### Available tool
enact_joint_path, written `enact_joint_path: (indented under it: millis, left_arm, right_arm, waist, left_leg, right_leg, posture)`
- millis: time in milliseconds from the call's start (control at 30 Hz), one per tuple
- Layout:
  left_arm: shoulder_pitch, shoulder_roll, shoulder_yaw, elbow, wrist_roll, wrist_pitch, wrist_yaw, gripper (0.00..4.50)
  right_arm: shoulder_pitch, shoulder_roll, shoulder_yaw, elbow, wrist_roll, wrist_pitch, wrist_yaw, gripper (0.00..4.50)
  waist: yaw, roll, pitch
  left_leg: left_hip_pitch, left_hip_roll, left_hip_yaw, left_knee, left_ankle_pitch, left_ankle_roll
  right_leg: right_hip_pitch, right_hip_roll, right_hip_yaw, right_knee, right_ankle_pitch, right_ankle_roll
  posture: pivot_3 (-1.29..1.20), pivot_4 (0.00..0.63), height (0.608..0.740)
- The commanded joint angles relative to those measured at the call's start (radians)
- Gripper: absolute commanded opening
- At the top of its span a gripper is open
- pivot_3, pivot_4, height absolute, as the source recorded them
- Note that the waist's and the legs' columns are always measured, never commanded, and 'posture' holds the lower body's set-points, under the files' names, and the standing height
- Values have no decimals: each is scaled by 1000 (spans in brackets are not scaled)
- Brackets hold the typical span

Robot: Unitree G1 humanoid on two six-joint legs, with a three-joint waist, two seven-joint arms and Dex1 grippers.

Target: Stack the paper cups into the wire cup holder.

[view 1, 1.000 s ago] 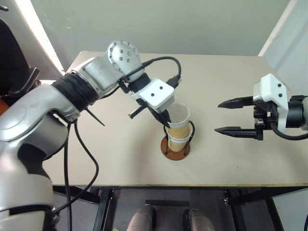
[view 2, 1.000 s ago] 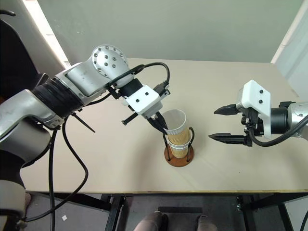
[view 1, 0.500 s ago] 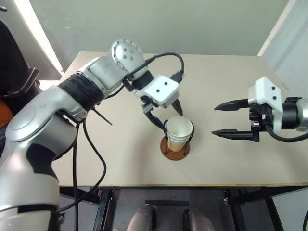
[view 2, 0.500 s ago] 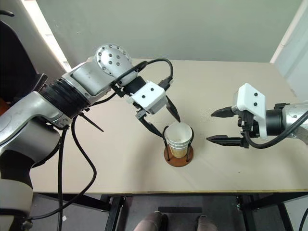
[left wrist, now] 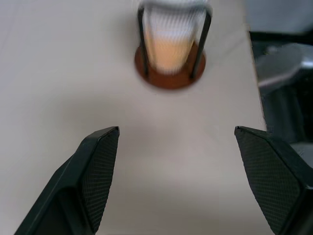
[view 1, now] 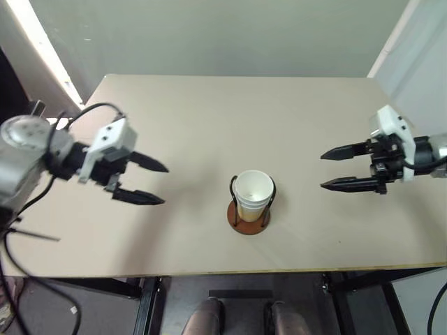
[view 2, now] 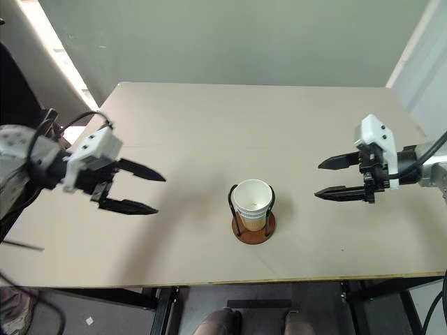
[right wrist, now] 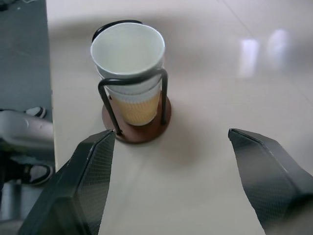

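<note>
The paper cups (view 1: 253, 195) sit nested upright inside the wire cup holder (view 1: 249, 216), near the front middle of the table (view 1: 209, 118). How many cups are in the stack is hard to judge; it looks like two or three. The left gripper (view 1: 155, 183) hangs over the table's left side, well apart from the holder, its fingers spread wide and empty. Over on the right, the right gripper (view 1: 327, 169) points toward the holder, fingers parted too, holding nothing.
</note>
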Motion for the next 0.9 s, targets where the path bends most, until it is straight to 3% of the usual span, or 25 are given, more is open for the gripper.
enact_joint_path:
  millis: [33, 167, 300, 733, 800, 900]
  left_arm:
    - [167, 38, 280, -80, -40, 70, 74, 4030]
    - [388, -21, 546, -105, -10, 131, 124, 4030]
    - [533, -70, 679, -186, 24, 167, 135, 4030]
    - [616, -117, 781, -289, 61, 250, 159, 4030]
    - [604, -117, 784, -293, 46, 275, 161, 4417]
    - [586, -111, 770, -296, 42, 297, 161, 4500]
  right_arm:
    - [-38, -10, -27, 22, -3, -9, 33, 3847]
    - [-84, 13, 13, 69, -50, -55, 69, 3847]
    - [-111, 35, 28, 79, -62, -58, 93, 3847]
    - [-209, 80, 81, 176, -158, -104, 155, 3847]
    - [-210, 85, 83, 174, -159, -99, 159, 3847]
    - [-206, 90, 83, 169, -154, -88, 161, 4437]
  waist:
    - [3, 0, 0]
    - [-2, -1, 0]
    - [-7, -2, 0]
    - [-10, -2, 0]
    - [-11, -2, 0]
    - [-10, -2, 0]
  left_leg:
    - [1, 0, 0, 0, 0, -1]
    - [6, 0, 0, -3, 0, -5]
    - [14, -1, 1, -10, 2, -10]
    - [21, 0, -4, -27, 9, -18]
    - [21, 0, -4, -27, 9, -18]
    - [21, 0, -4, -28, 9, -19]
  right_leg:
    - [1, 0, 0, 2, -2, -3]
    - [1, -1, 0, 7, -5, -10]
    - [2, -3, 1, 16, -6, -17]
    - [1, -2, -2, 18, -2, -32]
    - [1, -2, -2, 18, -2, -32]
    - [0, -2, -3, 18, -1, -32]
  posture:
    - [0, 150, 740]
    - [0, 150, 740]
    - [0, 150, 740]
    - [0, 150, 740]
    - [0, 150, 740]
    - [0, 150, 740]
